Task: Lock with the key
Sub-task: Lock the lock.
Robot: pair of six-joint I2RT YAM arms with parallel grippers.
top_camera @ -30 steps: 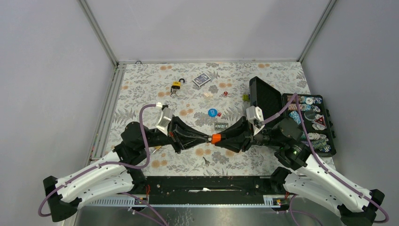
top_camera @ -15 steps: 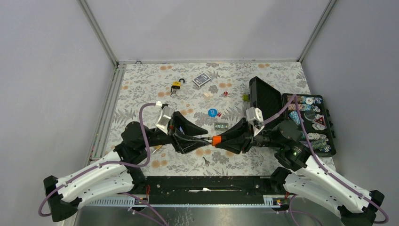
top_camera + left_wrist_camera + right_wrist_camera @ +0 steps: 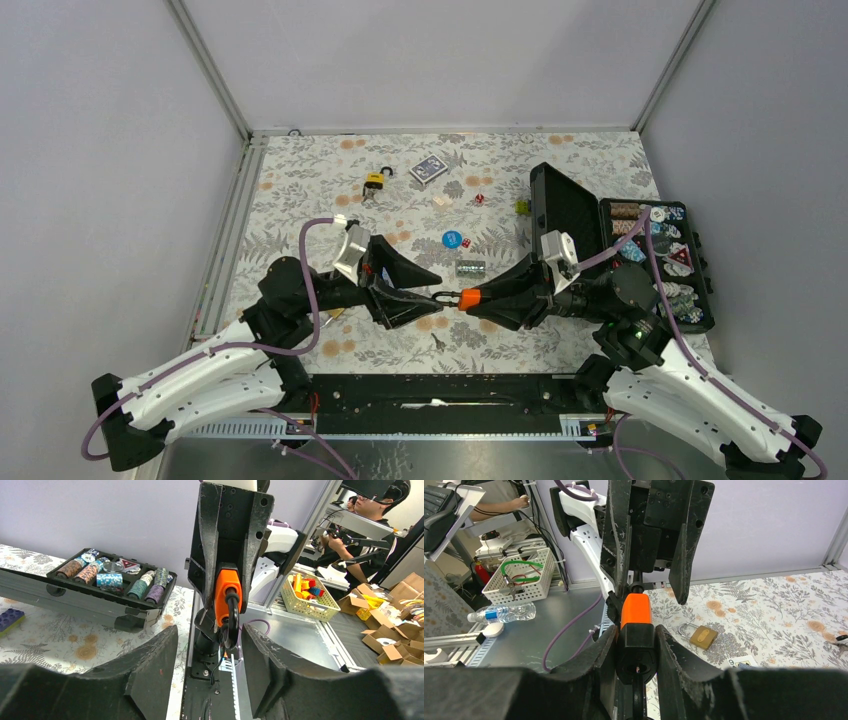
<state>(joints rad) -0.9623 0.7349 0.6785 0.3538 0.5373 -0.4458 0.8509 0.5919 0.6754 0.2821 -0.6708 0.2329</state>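
right wrist view: our right gripper (image 3: 636,639) is clamped on the orange padlock (image 3: 636,611), whose shackle (image 3: 230,622) points ahead into our left gripper (image 3: 209,645), jaws spread, touching nothing. we cannot make out a key, so we judge locking not yet done.

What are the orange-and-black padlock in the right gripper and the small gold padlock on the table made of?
Orange-and-black padlock: matte plastic or rubbery casing by its even, glint-free colour; its glossy black shackle may be coated metal, unclear. Small gold padlock: probably brass, warm dull sheen on the body, with a bright silvery, steel-looking shackle.
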